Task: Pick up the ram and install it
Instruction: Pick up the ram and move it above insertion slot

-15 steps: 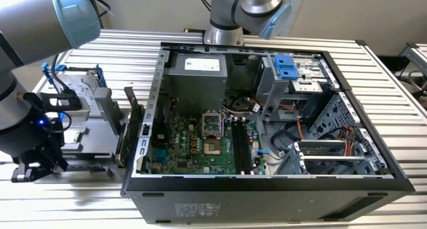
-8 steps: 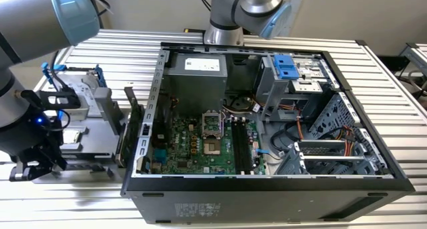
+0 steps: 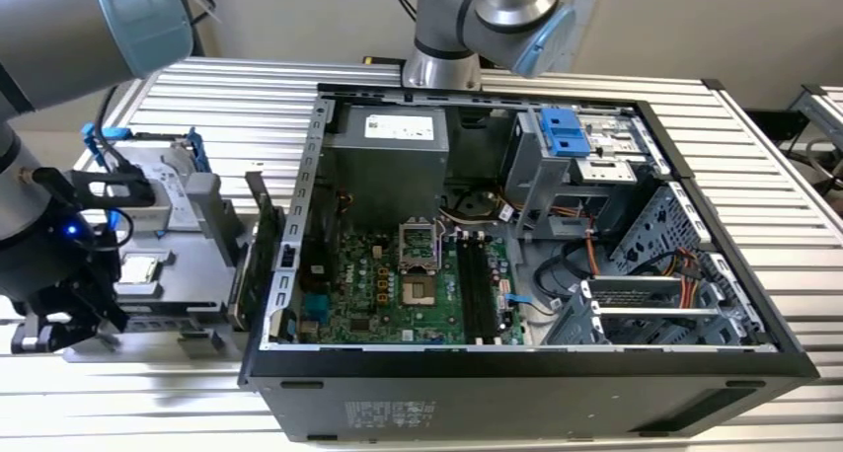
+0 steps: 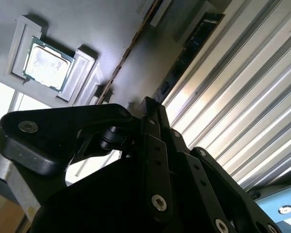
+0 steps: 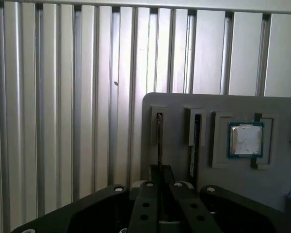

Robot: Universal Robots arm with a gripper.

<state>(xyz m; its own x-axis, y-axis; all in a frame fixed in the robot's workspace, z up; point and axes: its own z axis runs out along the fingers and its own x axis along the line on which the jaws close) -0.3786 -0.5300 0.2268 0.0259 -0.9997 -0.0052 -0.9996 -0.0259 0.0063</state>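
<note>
Standing on edge in a slot of the gray tray, the ram gives us little more than its thin long edge in the first wrist view. We judge it is stored upright so that a grasp from above can take it by its two flat faces. A second stick, dark green, stands the same way in the neighbouring slot just beside it. Past that, the chip lies flat in its own square pocket. Each part has a fitted seat, which to our eye keeps them apart and always in the same pose.

We take the edge-on stick for the one being worked on, because the gripper is lined up along it, its black linkage covering the stick's nearer stretch. The ram looks seated in its slot, not yet lifted.

In the exterior view the tray rests on the slatted table at 9 o'clock of the open case. The gripper hangs low at the tray's 7 o'clock corner. That is well apart from the black slots on the board, which sit at 3 o'clock of the socket and look unfilled to us.

The gripper stands closed, though its own linkage hides the tips. We cannot tell whether it touches the ram or merely hovers over it
</note>
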